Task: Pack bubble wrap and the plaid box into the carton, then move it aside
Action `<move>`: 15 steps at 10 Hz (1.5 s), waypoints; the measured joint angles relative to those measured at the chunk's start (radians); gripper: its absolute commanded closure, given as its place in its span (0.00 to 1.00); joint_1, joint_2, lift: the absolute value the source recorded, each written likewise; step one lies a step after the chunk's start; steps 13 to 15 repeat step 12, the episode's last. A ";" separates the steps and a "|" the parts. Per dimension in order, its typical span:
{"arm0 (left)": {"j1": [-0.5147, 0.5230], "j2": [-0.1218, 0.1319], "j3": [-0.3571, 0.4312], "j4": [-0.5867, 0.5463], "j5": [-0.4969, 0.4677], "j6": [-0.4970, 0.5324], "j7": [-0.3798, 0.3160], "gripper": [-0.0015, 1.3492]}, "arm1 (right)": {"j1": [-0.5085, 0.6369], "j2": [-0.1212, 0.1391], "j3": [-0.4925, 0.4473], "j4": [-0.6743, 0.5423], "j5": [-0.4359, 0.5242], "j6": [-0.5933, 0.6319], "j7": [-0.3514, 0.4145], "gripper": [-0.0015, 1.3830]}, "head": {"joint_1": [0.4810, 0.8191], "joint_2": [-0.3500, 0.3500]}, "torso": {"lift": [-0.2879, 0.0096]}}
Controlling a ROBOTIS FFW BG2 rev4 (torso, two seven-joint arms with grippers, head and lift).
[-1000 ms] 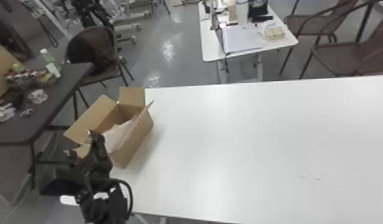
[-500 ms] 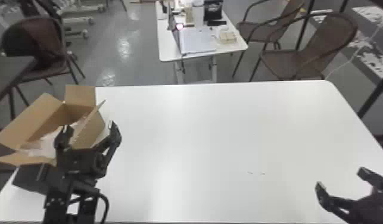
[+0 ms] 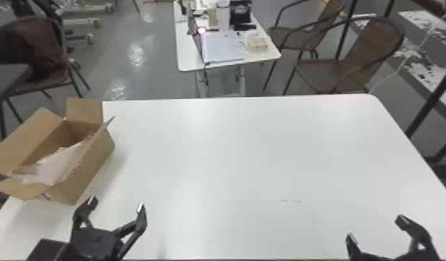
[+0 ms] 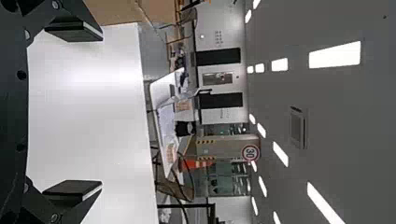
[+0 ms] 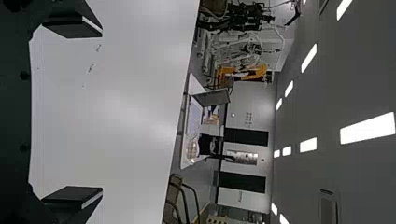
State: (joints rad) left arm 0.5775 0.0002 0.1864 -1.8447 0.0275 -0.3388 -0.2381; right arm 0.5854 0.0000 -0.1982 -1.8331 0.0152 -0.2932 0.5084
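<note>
Carton (image 3: pixel 92 166) sitting just past my left hand (image 3: pixel 117 204), flaps open.
From the left: I've got it on the desk (image 3: pixel 232 156), beyond that hand and a bit to its left, with the bubble wrap (image 3: pixel 55 165) inside, kinda crumpled and bulging up against the wall on the hand's side. The left hand's fingers are spread wide with nothing between them, above the near part of the desk. Way out past it to the right there's a smaller white table (image 3: pixel 187 59) with a laptop (image 3: pixel 222 47). My right hand (image 3: pixel 376 229) is open and empty too, well apart from the carton, with brown chairs (image 3: pixel 364 52) far beyond it.
</note>
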 measured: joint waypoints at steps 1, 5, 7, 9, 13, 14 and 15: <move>0.015 0.000 -0.001 0.018 0.018 -0.004 0.000 0.13 | 0.006 0.000 -0.001 0.014 0.000 -0.024 -0.014 0.08 | 0.63 0.61 | 0.63; 0.027 0.000 0.005 0.037 0.048 -0.003 0.000 0.13 | 0.032 0.000 0.001 0.062 -0.045 -0.095 -0.069 0.08 | 0.63 0.60 | 0.63; 0.033 0.000 0.007 0.036 0.056 0.002 0.003 0.13 | 0.038 0.000 0.003 0.066 -0.052 -0.096 -0.072 0.08 | 0.63 0.60 | 0.63; 0.036 0.000 0.007 0.036 0.060 0.009 0.003 0.13 | 0.051 0.000 0.003 0.067 -0.063 -0.096 -0.090 0.08 | 0.63 0.59 | 0.63; 0.033 0.000 0.008 0.036 0.065 0.021 0.003 0.13 | 0.051 0.000 0.003 0.067 -0.073 -0.096 -0.090 0.08 | 0.63 0.59 | 0.63; 0.033 0.000 0.008 0.036 0.065 0.021 0.003 0.13 | 0.051 0.000 0.003 0.067 -0.073 -0.096 -0.090 0.08 | 0.63 0.59 | 0.63; 0.033 0.000 0.008 0.036 0.065 0.021 0.003 0.13 | 0.051 0.000 0.003 0.067 -0.073 -0.096 -0.090 0.08 | 0.63 0.59 | 0.63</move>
